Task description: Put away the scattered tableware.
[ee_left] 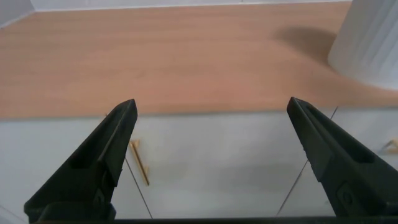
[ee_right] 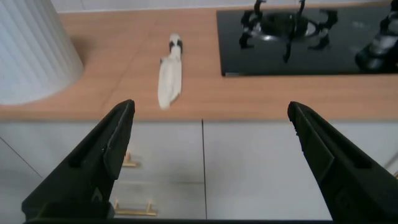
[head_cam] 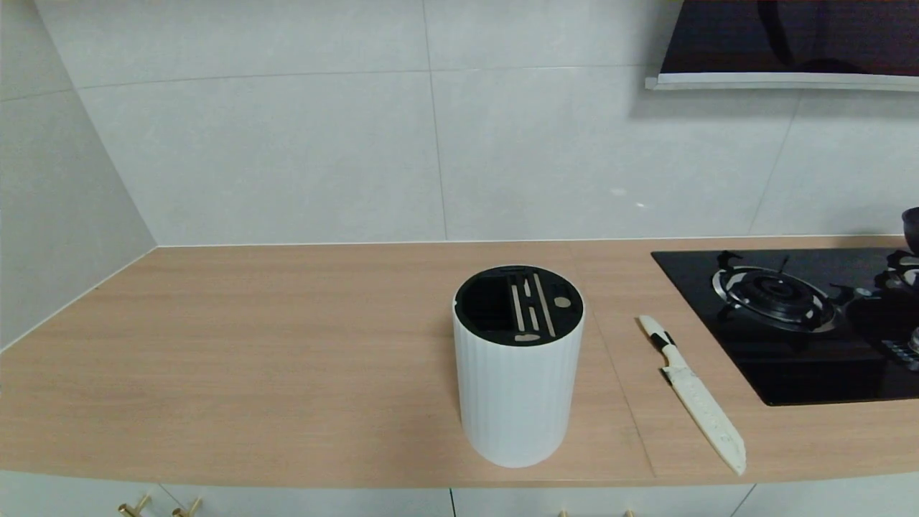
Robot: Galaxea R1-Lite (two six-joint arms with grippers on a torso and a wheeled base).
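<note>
Wooden counter runs along a pale tiled wall; white cabinet doors sit below its front edge.

Knife: lies flat on the counter, near the front edge, between the holder and the hob. White blade, white handle with a black band. Handle points toward the back, and the blade tip reaches almost to the front edge, angled slightly toward the hob side. It touches neither neighbour. Right wrist view shows the same knife lying lengthwise just beyond the counter's front edge.

Holder: white ribbed cylinder, upright, close to the front edge, about midway along the counter. Black top has narrow slots, a larger opening and a round hole. Its wall shows at one side of the left wrist view and of the right wrist view.

Hob: black glass, set into the counter's right end, with a burner and pan supports. Dark hood hangs on the wall above it.

Left claw: released, fingers spread wide, nothing between them; it hangs in front of the cabinet doors, just below the counter's front edge, beside the holder.

Right claw: released likewise, fingers wide apart, in front of the doors, roughly in line with the knife.

Brass handles are fitted to the doors.
</note>
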